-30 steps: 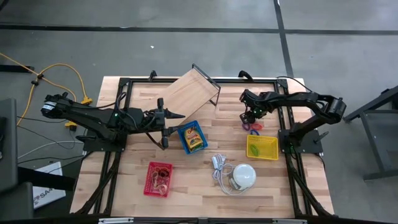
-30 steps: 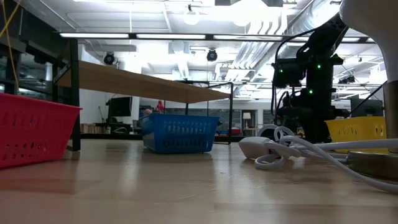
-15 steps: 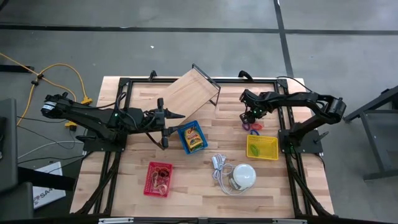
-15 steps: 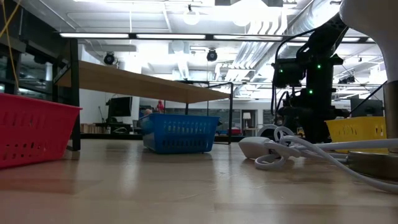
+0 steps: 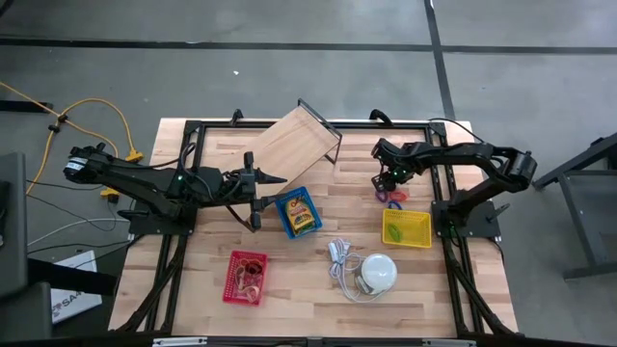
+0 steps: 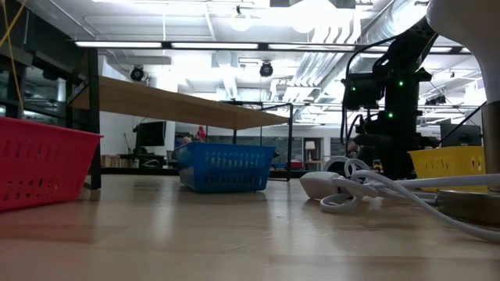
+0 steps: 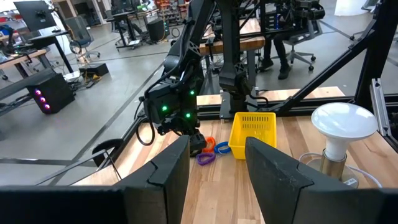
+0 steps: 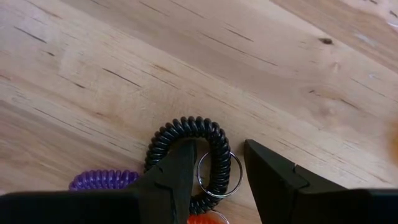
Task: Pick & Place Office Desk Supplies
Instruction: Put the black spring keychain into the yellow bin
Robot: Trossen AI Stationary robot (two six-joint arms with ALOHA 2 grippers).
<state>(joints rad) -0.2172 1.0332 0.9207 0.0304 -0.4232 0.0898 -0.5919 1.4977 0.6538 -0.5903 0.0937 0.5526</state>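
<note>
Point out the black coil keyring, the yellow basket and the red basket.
black coil keyring (image 8: 219, 155): right wrist view, on the coil's side.
yellow basket (image 5: 406, 241): high view, on its near rim.
red basket (image 5: 230, 273): high view, on its left wall.

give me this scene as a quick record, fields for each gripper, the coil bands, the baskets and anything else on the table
right gripper: open, low over the black coil band, fingers straddling one side of it and its metal ring
left gripper: open, held above the table beside the blue basket, holding nothing
other coil bands: purple coil and orange coil lie beside the black one
yellow basket: near the coils
red basket: holds tan rubber bands
blue basket: holds yellow-green packets
also on table: white dome lamp with cord, tilted wooden shelf
</note>
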